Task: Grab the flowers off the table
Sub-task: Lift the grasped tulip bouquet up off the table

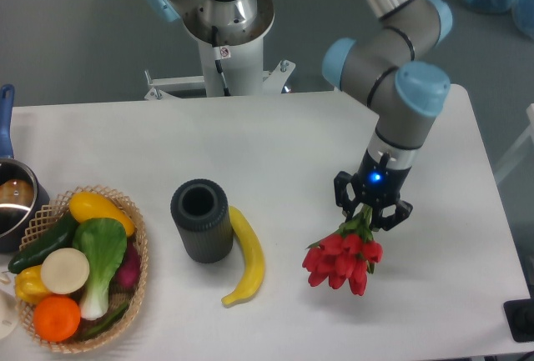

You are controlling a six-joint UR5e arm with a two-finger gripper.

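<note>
Fixed camera: the gripper (pixel 372 211) points down over the right part of the white worktop (pixel 300 136), its jaws clenched on the green stems of the red tulips (pixel 342 263). The blooms hang just below and slightly left of the jaws, tilted toward the worktop's front edge; whether they touch the surface cannot be told. Well to the left lie a yellow banana (pixel 244 257) beside a dark upright cylinder (pixel 201 220), and a wicker basket (pixel 133 282) of vegetables near the left edge.
</note>
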